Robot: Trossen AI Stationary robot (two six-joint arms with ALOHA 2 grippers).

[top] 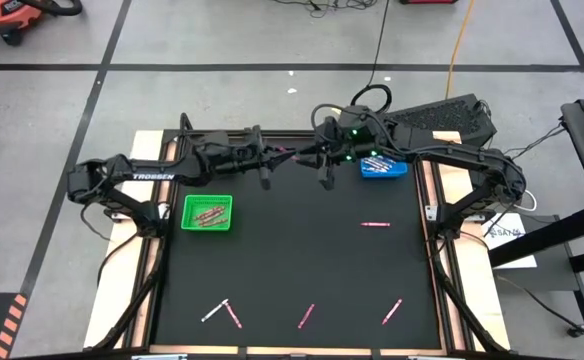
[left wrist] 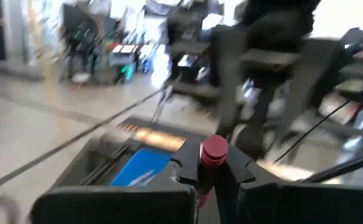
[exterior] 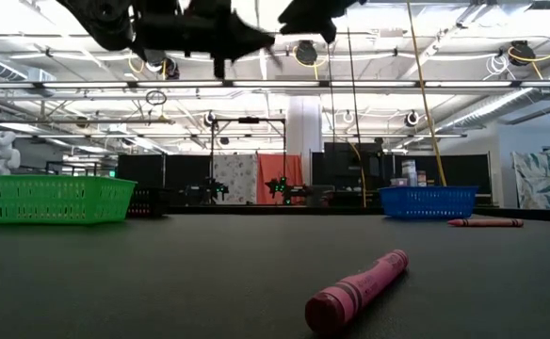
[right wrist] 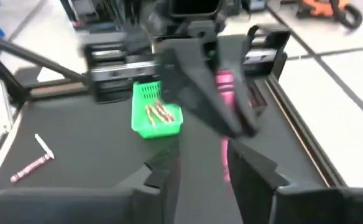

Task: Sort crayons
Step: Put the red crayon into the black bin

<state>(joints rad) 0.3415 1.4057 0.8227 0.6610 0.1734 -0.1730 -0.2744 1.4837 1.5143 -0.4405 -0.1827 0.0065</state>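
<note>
While the left gripper [left wrist: 214, 171] pinches a pink wax crayon [left wrist: 213, 151] high above the table, beside the blue mesh tray [top: 383, 167], the open-fingered right gripper [right wrist: 197, 168] should close squarely before the left lets go.

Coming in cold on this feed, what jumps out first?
Both arms meet high over the table's far edge, where the left gripper is shut on a pink crayon close to the right gripper. A green tray holding crayons sits at the left, a blue tray at the far right. Loose crayons lie along the near edge.
</note>
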